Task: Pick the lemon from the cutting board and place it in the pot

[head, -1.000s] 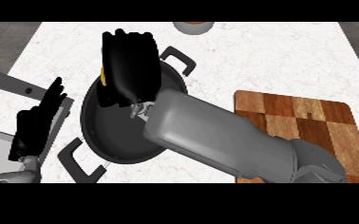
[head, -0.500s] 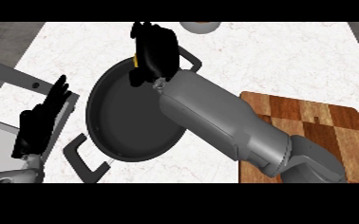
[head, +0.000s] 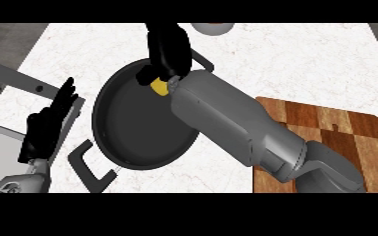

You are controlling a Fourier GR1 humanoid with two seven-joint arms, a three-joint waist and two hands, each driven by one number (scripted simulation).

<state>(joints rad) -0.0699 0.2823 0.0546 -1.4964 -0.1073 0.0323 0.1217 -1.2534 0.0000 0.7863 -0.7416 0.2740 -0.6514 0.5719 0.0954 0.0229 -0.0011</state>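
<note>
The black pot [head: 136, 130] sits left of centre on the white counter, with a handle at its near left and another at its far right. My right hand [head: 168, 50] hangs over the pot's far rim, fingers stretched away from me. The yellow lemon [head: 158, 86] shows just under the heel of that hand, against the pot's dark inside and outside the fingers. Part of the lemon is hidden by my wrist. My grey right forearm crosses the pot's right side. My left hand [head: 48, 125] rests open at the left edge, fingers up.
The wooden cutting board [head: 332, 130] lies at the right, partly under my right arm, with nothing showing on it. A small grey round object [head: 212, 28] stands at the counter's far edge. A grey rail [head: 22, 80] runs along the left side.
My right hand has stayed over the pot's far rim, and its fingers have straightened. The lemon has shifted from beside the fingers to below the hand's heel. The left hand is still.
</note>
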